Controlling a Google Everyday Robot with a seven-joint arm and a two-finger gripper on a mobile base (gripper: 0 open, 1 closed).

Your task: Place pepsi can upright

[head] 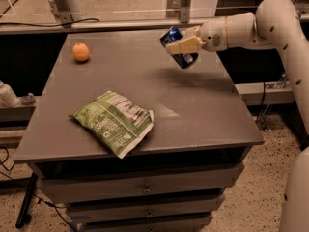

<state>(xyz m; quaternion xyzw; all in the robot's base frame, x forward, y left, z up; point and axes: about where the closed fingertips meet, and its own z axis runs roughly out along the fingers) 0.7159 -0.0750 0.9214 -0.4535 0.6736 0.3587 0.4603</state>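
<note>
The pepsi can [173,37] is dark blue with a silver end, tilted in the air above the far right part of the grey table [193,115]. My gripper [181,45] comes in from the right on a white arm and is shut on the can, one tan finger across its front. The can hangs clear of the table top, its shadow falling on the surface just below and to the right.
An orange fruit [80,51] sits at the far left of the table. A green chip bag [114,122] lies near the front left edge. Drawers run under the table top. A metal rail crosses behind the table.
</note>
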